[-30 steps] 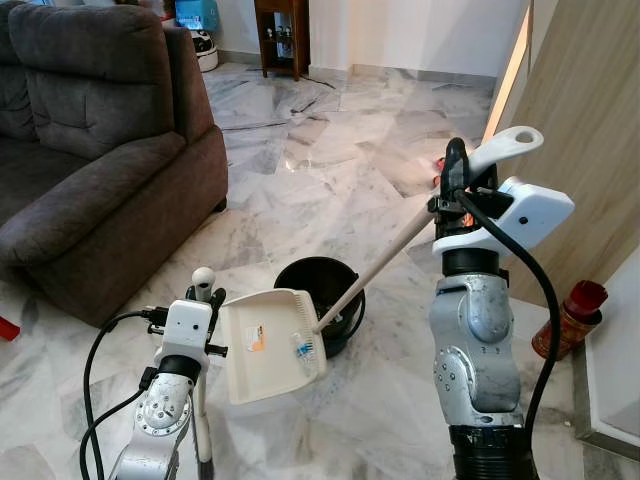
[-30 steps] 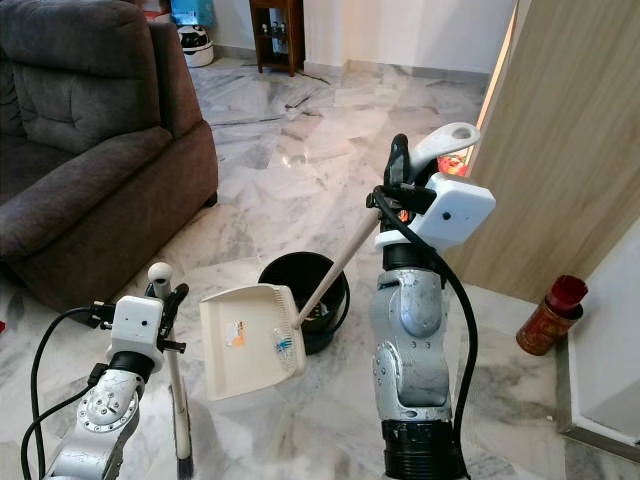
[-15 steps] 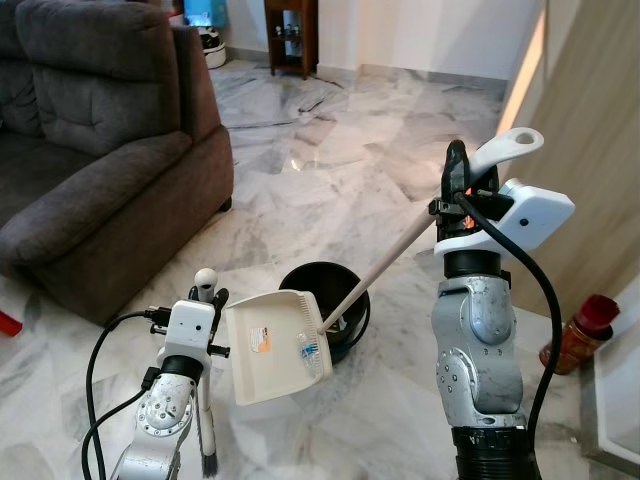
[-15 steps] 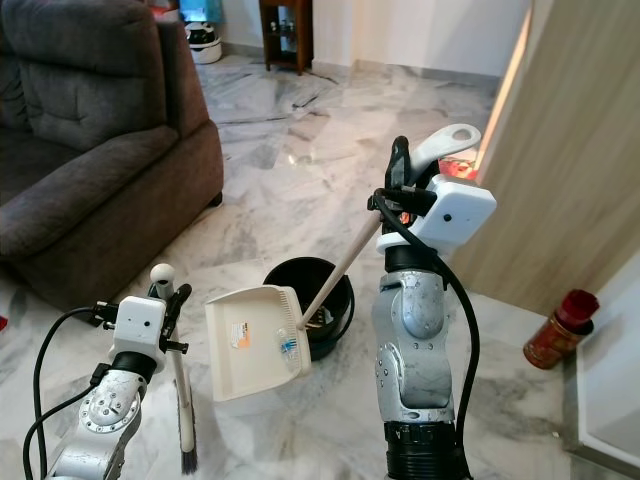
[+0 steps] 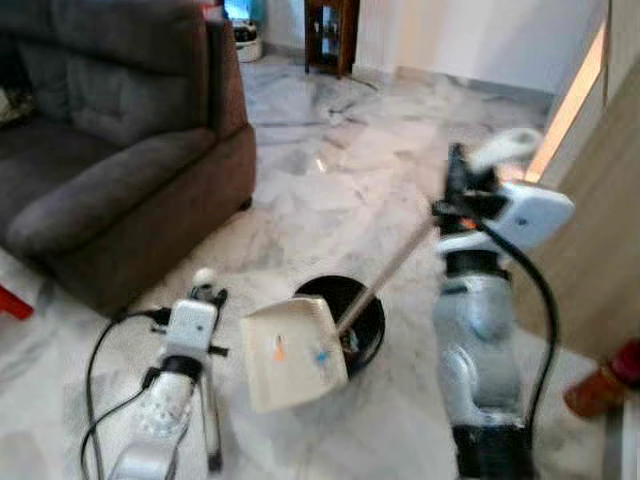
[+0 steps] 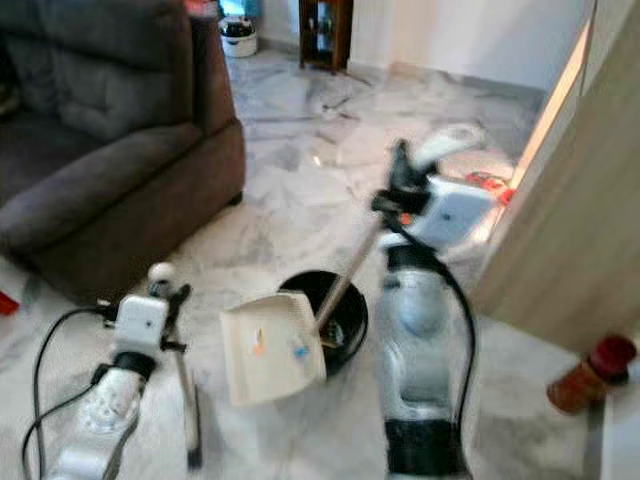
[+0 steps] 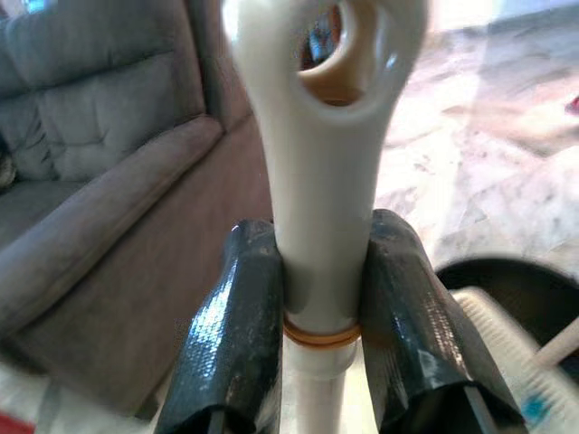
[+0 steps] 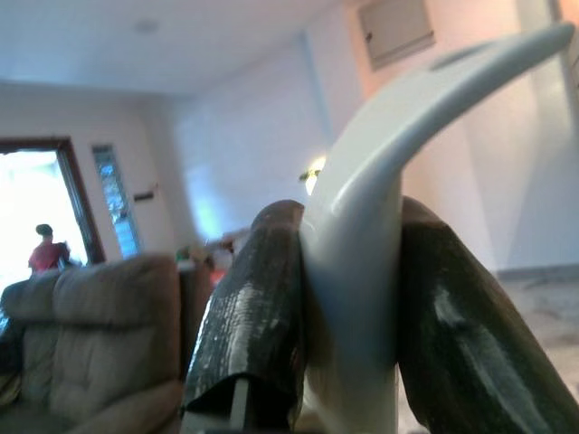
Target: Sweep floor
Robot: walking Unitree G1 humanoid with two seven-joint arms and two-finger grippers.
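Note:
My right gripper [image 5: 461, 186] is shut on the curved top of the cream dustpan's long handle [image 5: 392, 268]; the right wrist view has its fingers [image 8: 262, 298] clamped on that handle [image 8: 407, 117]. The dustpan [image 5: 292, 355] hangs tilted at the near rim of a black bin [image 5: 367, 322], with small orange and blue bits on its face. My left gripper [image 5: 206, 300] is shut on a cream brush handle [image 7: 321, 136] that stands upright on the marble floor, left of the dustpan.
A dark grey sofa [image 5: 120, 150] fills the left. A wooden panel [image 5: 605, 230] rises on the right, with a red-brown bottle [image 5: 602, 382] at its foot. Open marble floor [image 5: 330, 160] stretches ahead. A person [image 8: 45, 255] stands far off by a doorway.
The whole picture has shifted and blurred, so the camera has moved. Both grippers keep their hold, and the dustpan stays at the bin.

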